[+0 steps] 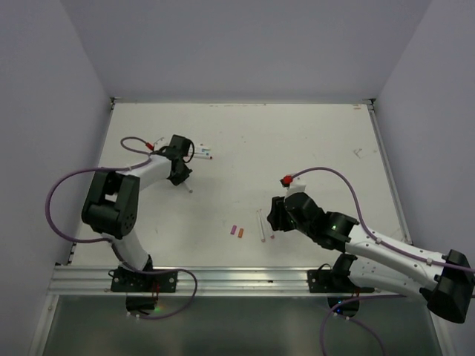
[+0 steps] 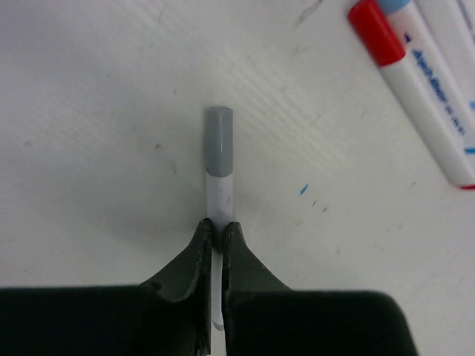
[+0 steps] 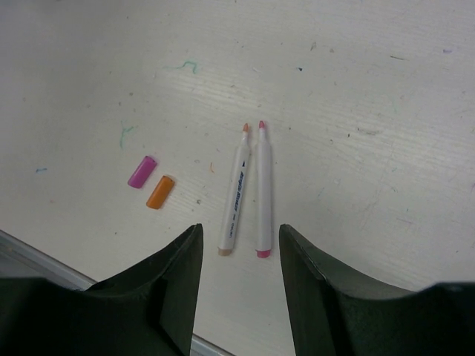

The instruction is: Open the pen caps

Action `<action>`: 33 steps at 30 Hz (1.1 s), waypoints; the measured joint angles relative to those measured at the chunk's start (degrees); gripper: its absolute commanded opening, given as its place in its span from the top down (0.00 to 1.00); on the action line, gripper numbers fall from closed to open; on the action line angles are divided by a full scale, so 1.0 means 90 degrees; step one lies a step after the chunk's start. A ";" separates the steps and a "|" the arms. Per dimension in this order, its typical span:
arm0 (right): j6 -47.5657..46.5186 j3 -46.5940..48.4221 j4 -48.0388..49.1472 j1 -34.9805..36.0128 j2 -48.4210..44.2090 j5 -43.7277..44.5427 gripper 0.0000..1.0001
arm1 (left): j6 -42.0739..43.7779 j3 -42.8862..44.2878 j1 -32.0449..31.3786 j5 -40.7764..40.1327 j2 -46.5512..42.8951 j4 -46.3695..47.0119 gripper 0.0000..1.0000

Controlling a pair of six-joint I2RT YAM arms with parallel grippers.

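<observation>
The left pincer (image 2: 217,225) is seen shut narrowly on the white barrel of a grey-capped pen (image 2: 218,194), which is held between the fingertips and points away toward 12 o'clock, its grey cap (image 2: 219,148) in place just beyond the jaws. Whether this pen is lifted off the table (image 2: 89,111) cannot be told. A red-capped pen (image 2: 427,96) is found with other pens at 1 o'clock, well apart from the fingers. The right pincer (image 3: 239,233) is held partly open with nothing gripped. Two uncapped pens, an orange-tipped pen (image 3: 236,189) and a pink-tipped pen (image 3: 263,189), are laid side by side at 12 o'clock, their near ends between the fingertips. A magenta cap (image 3: 142,171) and an orange cap (image 3: 159,191) are seen at 10 o'clock, beside each other.
</observation>
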 measured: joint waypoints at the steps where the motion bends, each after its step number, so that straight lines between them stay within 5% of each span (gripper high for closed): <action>1: -0.0002 0.0007 0.0012 0.0000 0.0034 -0.0034 0.42 | 0.0022 -0.0257 -0.0044 0.0022 -0.0233 -0.0027 1.00; 4: 0.0000 0.0056 0.0029 0.0000 0.0245 -0.0158 0.30 | 0.0039 -0.0940 -0.0265 0.0095 -0.1013 -0.0095 1.00; 14: -0.0017 0.0066 0.1059 -0.0005 0.0537 -0.1353 0.25 | 0.0396 -0.2348 -0.1804 0.0818 -0.3490 0.1379 1.00; 24: -0.0053 0.0216 0.1940 -0.0005 0.1061 -0.2431 0.34 | 0.0015 -0.2659 -0.3405 0.1275 -0.3534 0.2970 1.00; 33: 0.0146 -0.0036 0.2715 -0.0005 0.0903 -0.2344 0.43 | -0.0549 -0.3053 -0.3733 0.1384 -0.3730 0.3810 1.00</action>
